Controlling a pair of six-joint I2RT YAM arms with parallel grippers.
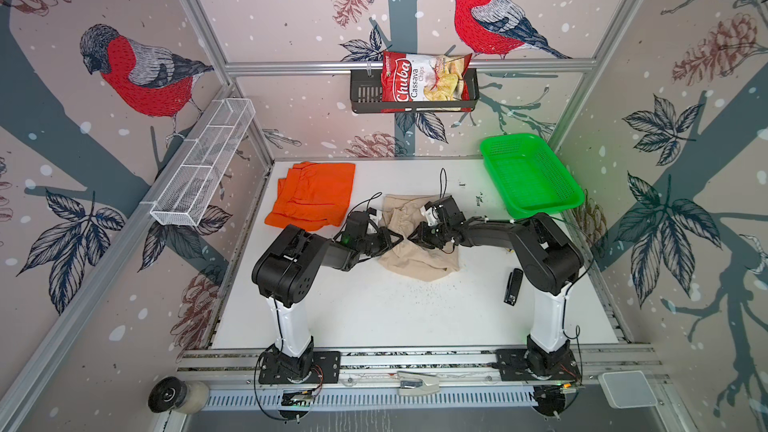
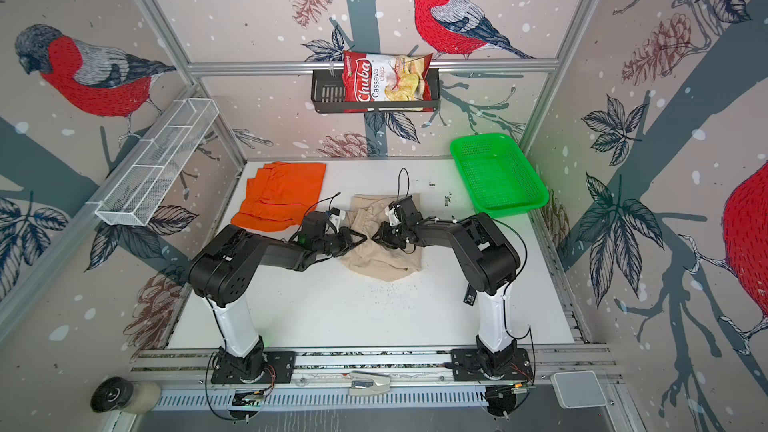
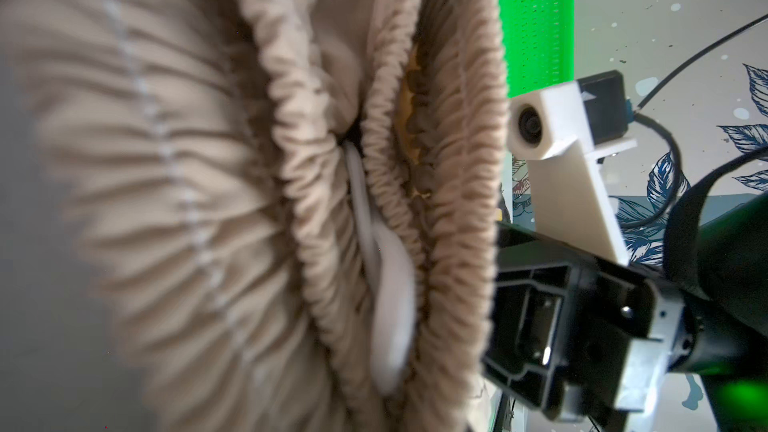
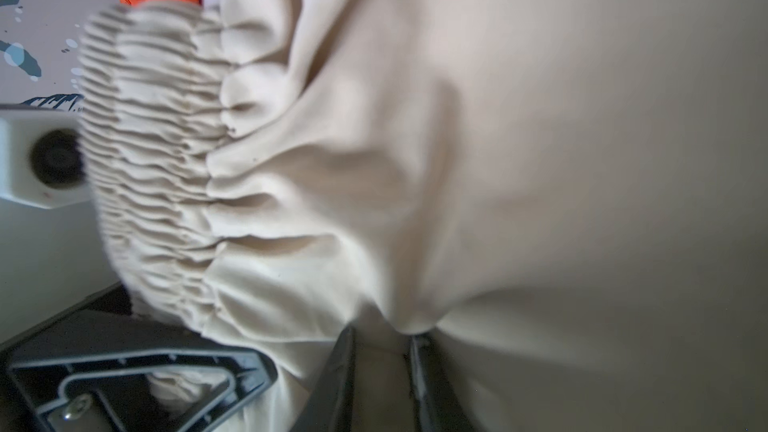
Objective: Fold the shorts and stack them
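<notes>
The beige shorts (image 1: 415, 261) lie crumpled at the middle of the white table (image 1: 374, 313), in both top views (image 2: 382, 263). My left gripper (image 1: 400, 238) and right gripper (image 1: 411, 238) meet tip to tip over the gathered waist. In the left wrist view the waistband (image 3: 449, 184) fills the frame and hides my fingers; from above they look shut on it. The right wrist view shows my right gripper (image 4: 384, 342) shut on a fold of beige cloth (image 4: 457, 160). The orange shorts (image 1: 316, 195) lie folded at the back left, apart from both grippers.
A green mesh basket (image 1: 532, 176) stands at the back right corner. A small black object (image 1: 513, 286) lies beside the right arm. On the walls hang a white wire shelf (image 1: 203, 164) and a black rack with a chips bag (image 1: 419, 83).
</notes>
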